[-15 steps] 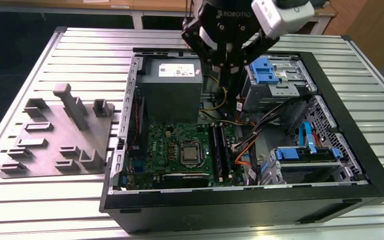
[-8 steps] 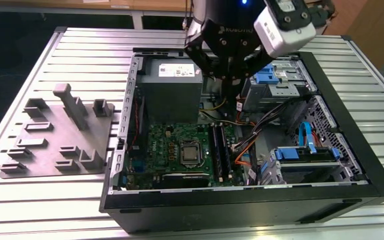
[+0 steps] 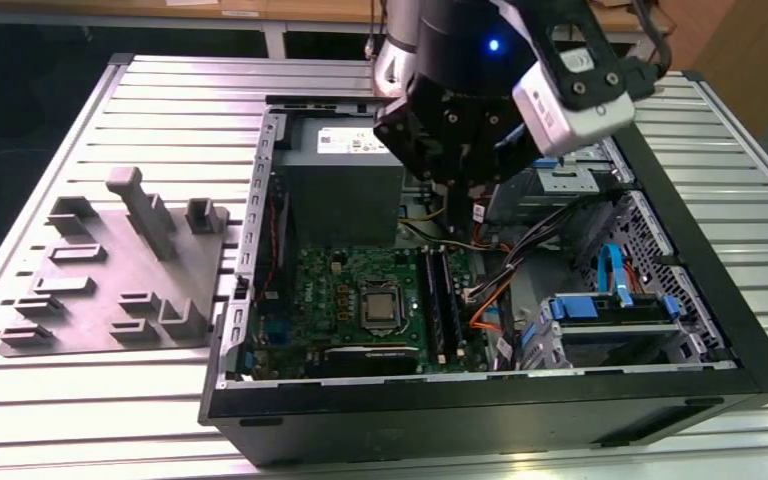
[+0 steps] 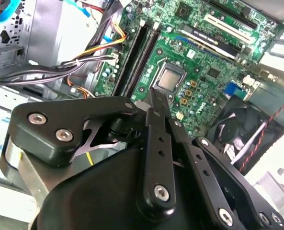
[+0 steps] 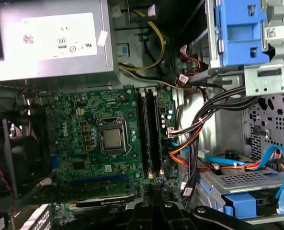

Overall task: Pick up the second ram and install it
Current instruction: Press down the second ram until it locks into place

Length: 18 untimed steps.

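My gripper [image 3: 471, 222] hangs high over the open computer case [image 3: 491, 400], well above the two long black memory slots [image 3: 440, 300] on the green motherboard [image 3: 337, 290]. In both wrist views the black fingers [image 4: 153, 120] are drawn together, with the gripper [image 5: 153, 194] shut and no stick showing between them. The slots [image 5: 150, 134] run side by side next to the processor [image 5: 112, 138]. I cannot pick out the second ram as a separate stick, and cannot tell whether one sits in either slot [image 4: 139, 57].
A grey holder tray [image 3: 117, 270] with upright posts lies on the slatted table [image 3: 117, 100] at the exterior view's left. Inside the case are the power supply [image 5: 51, 38], bundled cables [image 5: 199, 124], blue drive caddies [image 3: 611, 310] and a fan [image 4: 242, 129].
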Tool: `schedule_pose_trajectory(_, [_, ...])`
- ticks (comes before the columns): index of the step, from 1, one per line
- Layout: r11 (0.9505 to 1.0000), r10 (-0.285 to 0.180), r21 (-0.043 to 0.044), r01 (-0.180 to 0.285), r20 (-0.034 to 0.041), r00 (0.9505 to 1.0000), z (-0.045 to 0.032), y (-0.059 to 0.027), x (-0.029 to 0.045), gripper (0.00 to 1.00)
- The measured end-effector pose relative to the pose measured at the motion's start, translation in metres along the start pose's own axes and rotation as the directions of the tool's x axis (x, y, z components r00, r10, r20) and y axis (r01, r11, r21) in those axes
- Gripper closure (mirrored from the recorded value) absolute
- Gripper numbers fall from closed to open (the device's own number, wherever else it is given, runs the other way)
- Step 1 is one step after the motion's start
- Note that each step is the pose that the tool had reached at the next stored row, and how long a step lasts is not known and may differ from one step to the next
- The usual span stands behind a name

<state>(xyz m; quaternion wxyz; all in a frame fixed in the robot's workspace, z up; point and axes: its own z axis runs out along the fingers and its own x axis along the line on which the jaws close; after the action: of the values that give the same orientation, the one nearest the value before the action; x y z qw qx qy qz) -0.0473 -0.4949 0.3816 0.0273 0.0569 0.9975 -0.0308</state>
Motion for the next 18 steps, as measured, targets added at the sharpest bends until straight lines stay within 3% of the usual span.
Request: schedule_pose_trajectory(18, [1.0,0.0,-0.008,0.0,-0.001,1.0,0.0335,-0.0112,-0.0015,0.9])
